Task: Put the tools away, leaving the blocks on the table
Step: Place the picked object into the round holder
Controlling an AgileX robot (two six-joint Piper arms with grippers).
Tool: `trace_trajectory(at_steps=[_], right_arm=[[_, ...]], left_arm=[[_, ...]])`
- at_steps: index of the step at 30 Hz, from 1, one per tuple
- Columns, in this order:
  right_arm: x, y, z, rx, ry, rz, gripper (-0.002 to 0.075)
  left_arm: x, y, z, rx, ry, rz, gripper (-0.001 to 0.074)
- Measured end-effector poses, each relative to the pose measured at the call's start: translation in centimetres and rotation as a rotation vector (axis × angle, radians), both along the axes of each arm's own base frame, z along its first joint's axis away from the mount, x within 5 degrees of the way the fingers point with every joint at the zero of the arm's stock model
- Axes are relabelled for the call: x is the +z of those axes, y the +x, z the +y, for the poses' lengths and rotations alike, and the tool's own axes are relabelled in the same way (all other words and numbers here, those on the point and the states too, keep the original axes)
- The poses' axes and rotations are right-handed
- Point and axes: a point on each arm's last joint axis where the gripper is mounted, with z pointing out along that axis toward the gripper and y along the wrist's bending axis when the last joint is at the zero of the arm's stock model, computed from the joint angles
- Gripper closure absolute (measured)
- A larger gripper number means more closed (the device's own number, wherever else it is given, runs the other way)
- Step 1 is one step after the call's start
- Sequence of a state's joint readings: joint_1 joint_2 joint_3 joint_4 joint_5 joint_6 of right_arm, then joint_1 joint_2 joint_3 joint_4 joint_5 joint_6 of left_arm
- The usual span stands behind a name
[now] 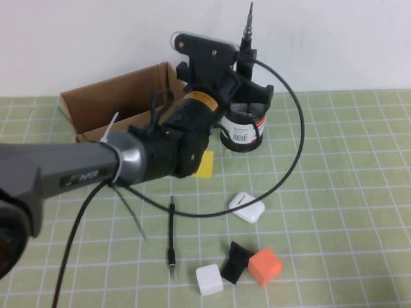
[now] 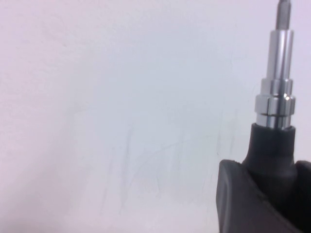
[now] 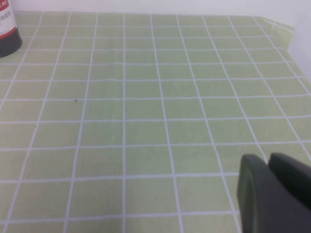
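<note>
My left gripper [image 1: 239, 64] is shut on the black-handled screwdriver [image 1: 246, 29] and holds it upright, metal shaft up, above the black mesh cup [image 1: 244, 126]. In the left wrist view the fingers [image 2: 243, 194] clamp the handle, and the screwdriver's steel shaft [image 2: 276, 97] rises against the white wall. The thin black rod [image 1: 171, 237] lies on the table [image 1: 347, 160]. The yellow block [image 1: 205, 164] is partly hidden under my arm. The white block [image 1: 209, 280] and orange block [image 1: 265, 266] sit near the front. The scissors are out of view. My right gripper [image 3: 272, 189] is shut and empty, low over bare table.
An open cardboard box [image 1: 109, 102] stands at the back left. A white rounded case [image 1: 247, 207] lies mid-table. A small black object [image 1: 234, 262] sits between the white and orange blocks. My arm's black cable [image 1: 297, 147] loops over the table. The cup's base also shows in the right wrist view [image 3: 7, 34].
</note>
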State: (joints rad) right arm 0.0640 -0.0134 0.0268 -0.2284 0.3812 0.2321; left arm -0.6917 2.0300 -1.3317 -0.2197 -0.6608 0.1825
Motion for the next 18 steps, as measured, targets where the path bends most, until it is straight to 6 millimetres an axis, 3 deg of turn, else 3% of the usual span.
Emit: trace_trajectory(at_steps=[9, 18], right_arm=[[0.0, 0.0, 0.0, 0.0, 0.0, 0.0, 0.0733], [0.0, 0.0, 0.0, 0.0, 0.0, 0.0, 0.0733]], left_arm=[[-1.0, 1.6, -1.6, -0.023, 0.054, 0.062, 0.0561], [-0.9, 2.0, -1.5, -0.033, 0.136, 0.078, 0.056]])
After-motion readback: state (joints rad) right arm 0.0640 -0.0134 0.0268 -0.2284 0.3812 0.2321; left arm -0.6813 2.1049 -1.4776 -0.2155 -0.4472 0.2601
